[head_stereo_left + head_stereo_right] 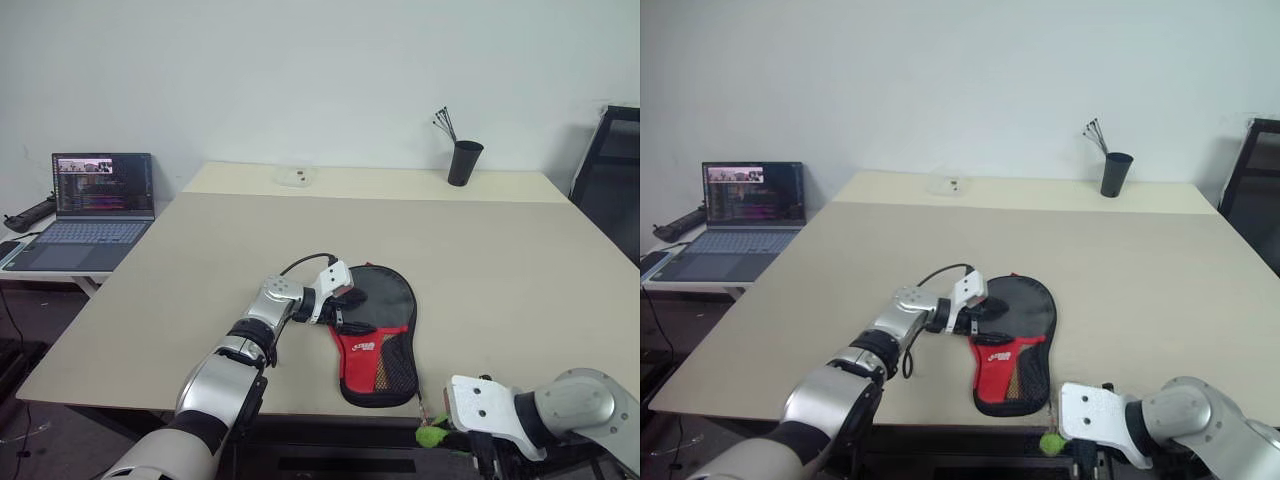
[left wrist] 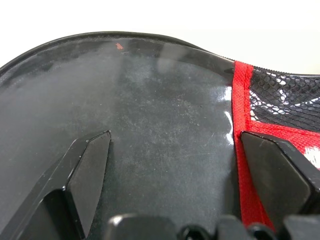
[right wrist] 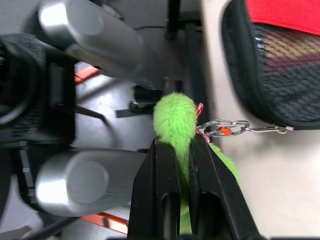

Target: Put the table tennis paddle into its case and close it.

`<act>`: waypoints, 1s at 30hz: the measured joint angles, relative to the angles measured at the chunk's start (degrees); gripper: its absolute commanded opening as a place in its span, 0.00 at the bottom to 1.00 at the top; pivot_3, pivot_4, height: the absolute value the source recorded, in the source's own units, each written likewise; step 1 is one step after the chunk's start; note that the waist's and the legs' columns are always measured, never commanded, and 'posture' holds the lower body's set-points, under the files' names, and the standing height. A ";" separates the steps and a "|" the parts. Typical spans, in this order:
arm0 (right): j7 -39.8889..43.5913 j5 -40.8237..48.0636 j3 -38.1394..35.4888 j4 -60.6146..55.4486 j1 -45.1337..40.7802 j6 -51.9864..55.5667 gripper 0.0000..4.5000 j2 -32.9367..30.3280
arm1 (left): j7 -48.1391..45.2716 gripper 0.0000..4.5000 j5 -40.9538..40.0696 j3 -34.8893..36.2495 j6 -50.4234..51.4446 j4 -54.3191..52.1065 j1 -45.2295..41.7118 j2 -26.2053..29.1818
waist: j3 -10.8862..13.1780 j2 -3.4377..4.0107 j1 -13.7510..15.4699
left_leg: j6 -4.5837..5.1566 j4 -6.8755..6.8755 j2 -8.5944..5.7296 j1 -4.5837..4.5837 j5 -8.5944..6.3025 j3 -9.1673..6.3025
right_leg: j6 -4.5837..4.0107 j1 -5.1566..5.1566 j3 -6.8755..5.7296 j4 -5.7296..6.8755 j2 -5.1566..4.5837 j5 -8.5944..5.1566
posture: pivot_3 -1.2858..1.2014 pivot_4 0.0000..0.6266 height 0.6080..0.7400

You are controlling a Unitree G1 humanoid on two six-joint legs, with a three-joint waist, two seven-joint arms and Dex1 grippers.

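Note:
The black and red case [image 1: 378, 335] lies flat near the table's front edge, narrow mesh end toward me. My left gripper [image 1: 350, 308] is open, its fingers [image 2: 90, 165] pressed flat on the case's glossy black round part. My right gripper [image 3: 179, 145] is shut on the fluffy green zipper tag [image 3: 172, 117], held just off the table's front edge. A metal clip [image 3: 227, 128] links the tag to the case's narrow end. The paddle is hidden in the case, except a light shape with a red stripe [image 3: 290, 55] behind the mesh.
The beige table [image 1: 500, 260] stretches far back. A black cup with sticks [image 1: 464, 162] and a small clear dish [image 1: 296, 177] stand at its rear. An open laptop [image 1: 90, 205] sits on a side desk to the left. A dark frame [image 1: 615, 170] stands at right.

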 measured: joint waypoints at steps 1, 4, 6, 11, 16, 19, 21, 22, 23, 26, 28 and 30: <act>0.25 0.61 -0.26 -0.16 0.12 0.08 0.00 -0.09 | -0.02 1.00 0.02 0.00 0.06 0.00 -0.02 0.04 | 0.00 0.00 -0.01 | 0.00 0.00 0.00 0.00 0.00 0.00 | 0.00 0.00 0.00 0.00 0.00 0.00 | 0.52 0.24 1.00; 0.29 1.91 -0.45 -0.90 -0.21 0.61 0.00 0.08 | -0.03 1.00 0.10 0.00 0.15 0.00 -0.05 0.11 | 0.00 0.00 -0.02 | 0.00 -0.01 0.01 0.03 0.00 0.00 | -0.01 0.00 0.00 0.01 0.00 0.00 | 0.52 0.24 1.00; 0.20 2.41 -0.39 -1.20 -0.90 0.91 0.00 0.34 | -0.05 1.00 0.16 0.00 0.18 0.00 -0.07 0.13 | 0.00 0.00 -0.04 | -0.01 -0.01 0.01 0.03 0.00 0.00 | -0.01 0.00 0.00 0.01 0.00 0.00 | 0.52 0.24 1.00; -0.94 2.40 1.46 -0.98 -3.61 1.61 0.06 1.31 | -0.13 1.00 0.21 0.00 0.20 -0.01 -0.09 0.35 | -0.01 -0.02 -0.08 | -0.01 -0.03 0.02 0.05 -0.01 0.00 | -0.02 0.00 0.01 0.00 0.00 -0.01 | 0.52 0.24 1.00; -1.19 6.74 -1.77 0.68 -6.99 4.09 0.41 3.27 | -0.15 1.00 0.25 0.00 0.18 -0.01 -0.10 0.49 | -0.01 -0.04 -0.10 | -0.02 -0.05 0.03 0.07 -0.01 0.00 | -0.02 0.00 0.01 0.01 -0.02 -0.01 | 0.52 0.24 1.00; -1.30 10.24 -5.95 3.20 -7.95 5.86 0.64 4.57 | -0.22 1.00 0.25 0.00 0.10 -0.05 -0.08 0.50 | -0.01 -0.07 -0.09 | -0.02 -0.09 0.03 0.07 -0.01 0.01 | -0.02 0.00 0.00 -0.01 -0.04 -0.01 | 0.52 0.24 1.00; -1.66 12.19 -8.31 5.20 -8.22 6.81 0.78 5.89 | -0.27 1.00 0.25 0.00 0.06 -0.06 -0.07 0.53 | -0.01 -0.07 -0.09 | -0.02 -0.10 0.03 0.08 -0.01 0.01 | -0.02 0.00 0.01 -0.01 -0.04 -0.01 | 0.52 0.24 1.00; -2.14 13.01 -9.29 6.26 -8.41 7.07 0.87 6.87 | -0.29 1.00 0.25 0.00 0.06 -0.06 -0.08 0.56 | -0.02 -0.09 -0.09 | -0.02 -0.12 0.03 0.08 -0.01 0.01 | -0.02 0.01 0.00 -0.01 -0.04 -0.01 | 0.52 0.24 1.00; -3.05 13.66 -10.39 7.92 -8.97 7.30 0.93 8.47 | -0.30 1.00 0.24 0.02 0.06 -0.06 -0.08 0.60 | -0.02 -0.09 -0.09 | -0.02 -0.12 0.03 0.08 -0.01 0.02 | -0.02 0.01 0.00 -0.01 -0.05 -0.01 | 0.52 0.24 1.00; -6.44 14.61 -12.40 14.48 -11.49 7.04 1.00 13.93 | -0.47 1.00 0.21 0.53 0.02 -0.25 -0.13 0.59 | -0.01 -0.10 -0.13 | -0.02 -0.15 0.02 0.10 -0.01 0.04 | -0.02 0.00 0.00 0.00 -0.07 -0.01 | 0.52 0.24 1.00; -8.54 15.05 -13.28 18.84 -12.90 6.40 1.00 18.10 | -1.41 1.00 0.06 1.04 -0.48 -0.38 -0.05 0.67 | 0.00 -0.12 -0.15 | 0.00 -0.21 0.02 0.08 0.00 0.06 | -0.02 -0.04 0.00 0.00 -0.07 -0.01 | 0.52 0.24 1.00; -9.71 14.55 -13.27 22.50 -13.55 4.34 1.00 20.19 | -2.97 1.00 -0.42 1.71 -0.74 -0.98 0.14 0.75 | 0.03 -0.11 -0.15 | 0.32 -0.29 0.01 0.00 0.19 0.10 | -0.03 -0.12 -0.01 -0.02 -0.08 -0.01 | 0.52 0.24 1.00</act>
